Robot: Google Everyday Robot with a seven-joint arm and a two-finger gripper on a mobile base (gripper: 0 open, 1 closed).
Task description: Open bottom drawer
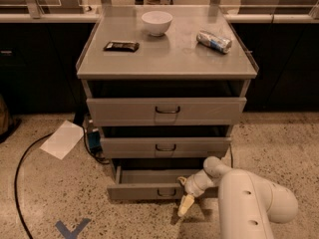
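The bottom drawer [149, 189] is the lowest and narrowest grey front of the grey metal cabinet, with a small dark wire handle [167, 192] at centre. It stands pulled out, with its inside showing. My gripper [185, 204] hangs at the end of the white arm, just right of the handle and in front of the drawer's front panel, pointing down toward the floor. It holds nothing that I can see.
The middle drawer [164, 146] and top drawer [167, 111] are slightly out above. On the cabinet top lie a white bowl [156, 22], a dark bar [121, 46] and a crushed can [214, 41]. A paper sheet [62, 139], a black cable [20, 168] and blue floor tape [72, 229] lie left.
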